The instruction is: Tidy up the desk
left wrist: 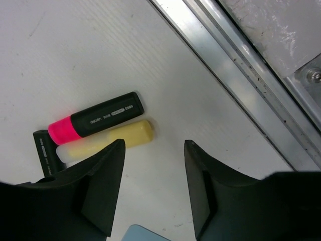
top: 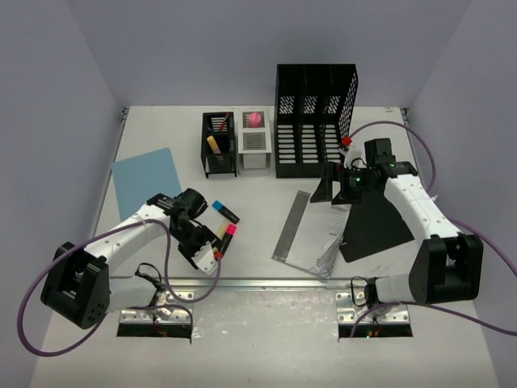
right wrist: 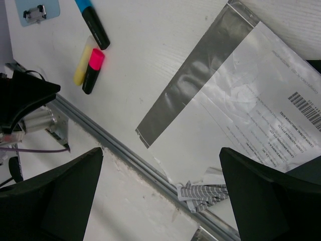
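The white desk holds three highlighters left of centre: a blue one, a pink one and a yellow one lying against the pink one. My left gripper hovers low just beside them, open, with bare desk between its fingers; its left finger overlaps the yellow highlighter's end. My right gripper stands wide open above a grey-and-white mailing envelope, nothing between its fingers.
A blue clipboard lies at the far left. At the back stand a black mesh pen holder, a small white holder and a black magazine file. A black folder lies under the right arm. A metal rail runs along the near edge.
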`<state>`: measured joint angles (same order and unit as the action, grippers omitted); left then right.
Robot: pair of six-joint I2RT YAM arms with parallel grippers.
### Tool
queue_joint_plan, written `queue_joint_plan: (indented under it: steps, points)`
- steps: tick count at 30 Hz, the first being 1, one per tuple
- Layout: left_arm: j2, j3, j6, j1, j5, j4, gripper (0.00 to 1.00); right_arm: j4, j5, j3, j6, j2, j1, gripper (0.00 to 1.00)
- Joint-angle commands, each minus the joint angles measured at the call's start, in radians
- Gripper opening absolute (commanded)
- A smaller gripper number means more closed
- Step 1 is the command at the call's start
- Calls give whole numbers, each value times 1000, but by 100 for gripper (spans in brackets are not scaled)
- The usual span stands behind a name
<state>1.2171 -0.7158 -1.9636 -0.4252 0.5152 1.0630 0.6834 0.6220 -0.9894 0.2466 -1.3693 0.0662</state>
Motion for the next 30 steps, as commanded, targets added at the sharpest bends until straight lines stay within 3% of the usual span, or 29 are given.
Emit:
queue_joint_plan:
  steps: [1,5,15,22,30]
  points:
    - [-4,-8,-364,-4,23,-70,48,-19,15,-5,-12,24,1,99]
    - [54,-36,-174,-4,11,-93,41,-21,16,-8,-7,21,1,99]
    - [182,-33,-66,-4,-101,-147,25,-10,13,-31,-4,10,1,99]
    - [275,-56,-18,-4,-123,-181,24,-7,12,-29,-7,9,1,99]
    - [318,-96,6,-61,-37,-221,24,-13,12,-17,-6,4,1,99]
